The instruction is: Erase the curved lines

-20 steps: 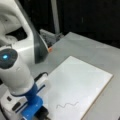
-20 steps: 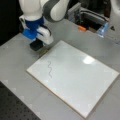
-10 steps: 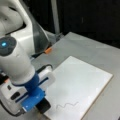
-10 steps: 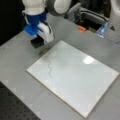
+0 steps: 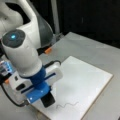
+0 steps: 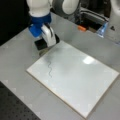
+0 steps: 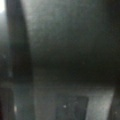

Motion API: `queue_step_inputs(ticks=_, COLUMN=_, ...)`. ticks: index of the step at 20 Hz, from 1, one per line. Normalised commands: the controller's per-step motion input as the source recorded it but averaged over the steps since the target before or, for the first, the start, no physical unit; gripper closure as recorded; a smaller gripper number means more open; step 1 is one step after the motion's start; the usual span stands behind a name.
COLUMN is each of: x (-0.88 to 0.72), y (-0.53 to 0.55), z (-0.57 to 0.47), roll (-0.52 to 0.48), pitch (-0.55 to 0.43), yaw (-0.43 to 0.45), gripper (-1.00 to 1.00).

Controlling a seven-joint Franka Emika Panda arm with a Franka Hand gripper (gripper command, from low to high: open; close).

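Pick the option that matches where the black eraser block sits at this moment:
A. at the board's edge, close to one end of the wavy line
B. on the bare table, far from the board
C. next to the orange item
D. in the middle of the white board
A: in both front views the black eraser block under the end effector sits at the edge of the white board, just short of the wavy line.

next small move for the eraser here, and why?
Probably a short slide of the black eraser block along the white board toward the curve lines. The gripper carries the block at the board's edge, just short of the squiggle's near end, and the whole stroke looks unerased in both front views.
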Motion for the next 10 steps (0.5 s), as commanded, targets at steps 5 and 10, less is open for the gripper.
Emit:
queue_step_inputs(ticks=5, x=-0.01, y=0.20, z=-0.32, roll=0.093, pitch=-0.102, yaw=-0.244, gripper=1.00)
queue_step_inputs(ticks=10, x=-0.02, y=0.11, z=-0.17, roll=0.085, pitch=-0.166, yaw=-0.248, gripper=1.00)
